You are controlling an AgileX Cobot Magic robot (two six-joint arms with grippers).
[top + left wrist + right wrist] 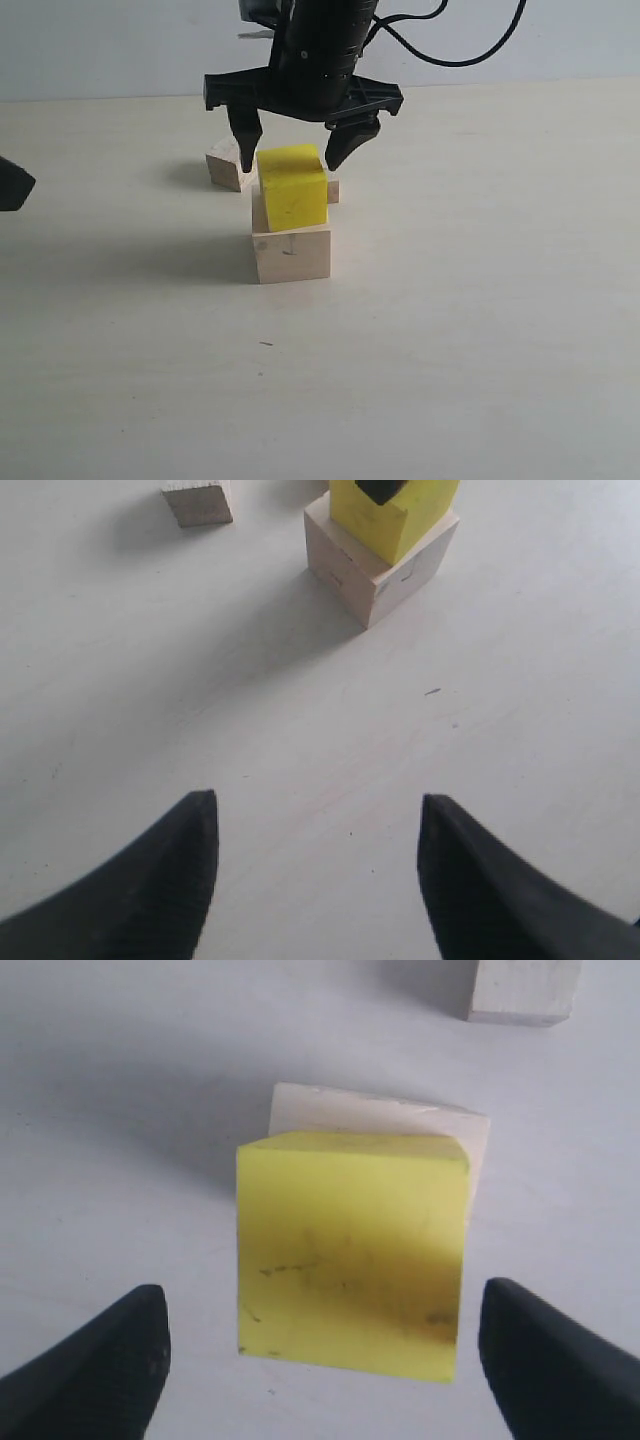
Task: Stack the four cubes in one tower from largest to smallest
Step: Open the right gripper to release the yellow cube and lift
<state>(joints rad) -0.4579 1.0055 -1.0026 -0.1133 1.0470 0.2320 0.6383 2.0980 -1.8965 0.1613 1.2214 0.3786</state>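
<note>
The bright yellow cube [291,188] rests, slightly turned, on the largest pale wood cube [292,255]. My right gripper [290,160] hangs open just above it, one finger on each side and neither touching. In the right wrist view the yellow cube [350,1250] lies between the spread fingers of the gripper [322,1295], with the big cube [380,1115] showing beneath. A smaller wood cube [228,165] sits behind on the left. The smallest cube [332,190] peeks out behind the yellow one. My left gripper [318,802] is open and empty, far from the stack [375,575].
The pale tabletop [450,350] spreads wide in front and to the right. A white wall [100,50] closes the back. Part of the left gripper [12,183] shows at the left edge. In the left wrist view a small wood cube [198,502] lies beside the stack.
</note>
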